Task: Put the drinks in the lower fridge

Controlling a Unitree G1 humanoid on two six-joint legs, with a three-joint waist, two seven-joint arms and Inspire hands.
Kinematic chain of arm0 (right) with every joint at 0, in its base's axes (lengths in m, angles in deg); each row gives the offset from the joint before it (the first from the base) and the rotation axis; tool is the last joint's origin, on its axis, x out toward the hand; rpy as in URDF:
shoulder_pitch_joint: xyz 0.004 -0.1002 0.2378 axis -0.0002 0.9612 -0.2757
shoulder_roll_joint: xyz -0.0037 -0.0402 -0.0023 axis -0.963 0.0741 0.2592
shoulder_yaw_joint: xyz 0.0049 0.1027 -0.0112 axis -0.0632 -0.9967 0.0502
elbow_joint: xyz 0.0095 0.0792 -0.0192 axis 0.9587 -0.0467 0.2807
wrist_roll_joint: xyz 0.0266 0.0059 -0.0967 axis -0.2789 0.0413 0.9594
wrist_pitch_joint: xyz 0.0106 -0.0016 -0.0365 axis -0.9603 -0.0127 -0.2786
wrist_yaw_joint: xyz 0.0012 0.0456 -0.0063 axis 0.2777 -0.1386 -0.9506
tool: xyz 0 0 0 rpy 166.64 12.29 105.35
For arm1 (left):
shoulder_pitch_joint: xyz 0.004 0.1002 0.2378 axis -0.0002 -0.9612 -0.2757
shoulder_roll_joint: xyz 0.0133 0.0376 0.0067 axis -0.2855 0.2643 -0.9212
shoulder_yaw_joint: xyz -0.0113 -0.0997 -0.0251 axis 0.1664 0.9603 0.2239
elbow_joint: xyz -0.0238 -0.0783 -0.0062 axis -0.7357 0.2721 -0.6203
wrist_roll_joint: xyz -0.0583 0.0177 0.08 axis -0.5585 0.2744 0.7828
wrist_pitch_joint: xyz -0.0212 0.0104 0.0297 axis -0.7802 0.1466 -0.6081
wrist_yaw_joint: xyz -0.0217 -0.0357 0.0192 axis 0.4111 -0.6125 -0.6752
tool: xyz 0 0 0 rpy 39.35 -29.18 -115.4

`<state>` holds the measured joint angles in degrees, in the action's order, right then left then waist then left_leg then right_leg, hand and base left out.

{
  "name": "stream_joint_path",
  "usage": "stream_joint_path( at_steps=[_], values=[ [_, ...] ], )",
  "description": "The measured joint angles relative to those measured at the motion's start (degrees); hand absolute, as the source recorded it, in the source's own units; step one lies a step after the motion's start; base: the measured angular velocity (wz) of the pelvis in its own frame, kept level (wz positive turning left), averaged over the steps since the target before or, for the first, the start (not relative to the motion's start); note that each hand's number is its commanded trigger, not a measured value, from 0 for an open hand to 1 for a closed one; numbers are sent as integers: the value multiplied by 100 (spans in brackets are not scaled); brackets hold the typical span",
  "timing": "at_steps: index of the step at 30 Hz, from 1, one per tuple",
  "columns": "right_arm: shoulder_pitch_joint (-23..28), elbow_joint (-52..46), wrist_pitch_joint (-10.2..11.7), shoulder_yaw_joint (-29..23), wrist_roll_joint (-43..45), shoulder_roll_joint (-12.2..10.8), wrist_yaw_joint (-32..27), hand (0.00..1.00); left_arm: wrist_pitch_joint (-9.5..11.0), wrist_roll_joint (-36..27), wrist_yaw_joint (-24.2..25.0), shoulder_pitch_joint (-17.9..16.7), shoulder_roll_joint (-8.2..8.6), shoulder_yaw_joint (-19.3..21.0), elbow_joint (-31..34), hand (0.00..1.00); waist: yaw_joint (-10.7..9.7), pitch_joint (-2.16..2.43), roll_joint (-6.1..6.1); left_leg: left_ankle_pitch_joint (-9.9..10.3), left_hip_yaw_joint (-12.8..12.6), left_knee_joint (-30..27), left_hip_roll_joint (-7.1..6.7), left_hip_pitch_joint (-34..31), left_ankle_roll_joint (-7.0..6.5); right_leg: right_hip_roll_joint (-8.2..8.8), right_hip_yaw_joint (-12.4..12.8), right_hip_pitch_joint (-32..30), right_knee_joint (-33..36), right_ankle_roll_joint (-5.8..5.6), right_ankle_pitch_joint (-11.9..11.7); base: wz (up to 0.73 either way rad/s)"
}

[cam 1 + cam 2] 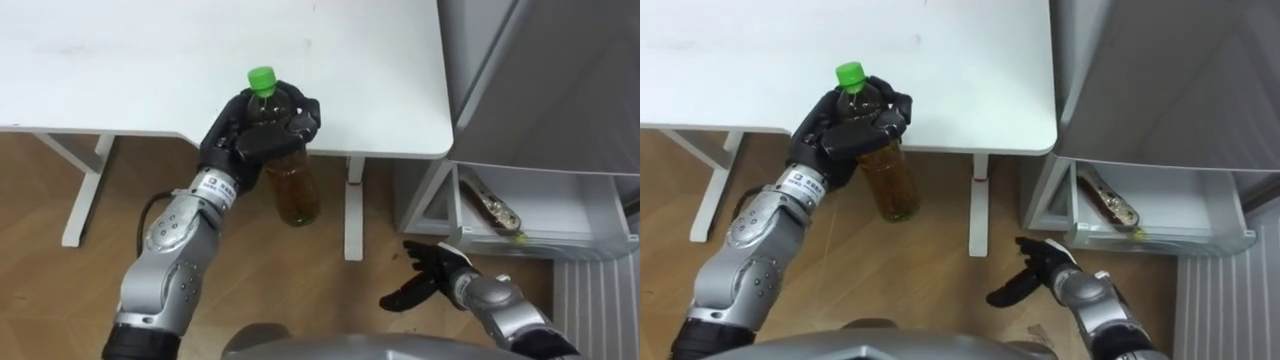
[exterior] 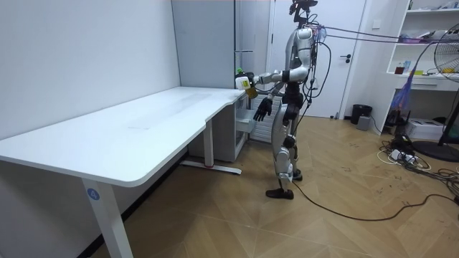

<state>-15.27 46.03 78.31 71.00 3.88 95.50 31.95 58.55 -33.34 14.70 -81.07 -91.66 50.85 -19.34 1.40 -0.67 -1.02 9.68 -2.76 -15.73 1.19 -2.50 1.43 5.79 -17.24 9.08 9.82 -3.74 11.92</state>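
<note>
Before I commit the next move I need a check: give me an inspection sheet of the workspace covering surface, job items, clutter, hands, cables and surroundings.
Surface: white table; the robot stands at its fridge end.
Job's things: green-capped bottle of amber drink, cap up, held past the table edge above the floor; lower fridge drawer open.
Clutter: brownish packet lying in the drawer.
Hands: left hand curled round the bottle's upper part; right hand low, open, holding nothing, near the drawer.
Cables: loose cables on the floor by the fan.
Surroundings: grey fridge beside the table; shelves, door and bin behind the robot.
</note>
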Motion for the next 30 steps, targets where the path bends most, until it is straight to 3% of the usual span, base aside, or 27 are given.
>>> stream_joint_path(
  at_steps=[5,17,20,25,30],
  values=[
    [19,-617,-26,21,-49,1,464,0,-1,48,27,-7,-57,-147,-60,100,51,-21,-58,1,-28,-3,4,-35,-3,3,91,-86,33,0,0,-2],
    [196,-1741,-24,268,-317,-102,1521,0,26,377,281,7,-6,-168,-57,100,28,-29,-49,2,-62,-2,13,104,-13,9,166,-13,76,0,0,-1],
    [209,-1914,-24,268,-339,-95,1581,0,71,391,311,7,-17,-318,-58,100,14,-46,-12,-1,-63,-6,13,112,-16,8,166,-9,78,0,0,0],
    [208,-2084,-23,275,-351,-150,1674,0,71,444,482,6,-15,-652,-60,100,26,-35,18,-6,-95,1,15,115,-21,7,214,-24,77,0,0,-3],
    [173,-2142,-18,292,-755,-157,1802,0,71,921,722,7,-6,-842,-76,100,15,-35,6,-6,-180,7,22,97,-28,13,312,-94,92,1,-1,-7]
  ],
)
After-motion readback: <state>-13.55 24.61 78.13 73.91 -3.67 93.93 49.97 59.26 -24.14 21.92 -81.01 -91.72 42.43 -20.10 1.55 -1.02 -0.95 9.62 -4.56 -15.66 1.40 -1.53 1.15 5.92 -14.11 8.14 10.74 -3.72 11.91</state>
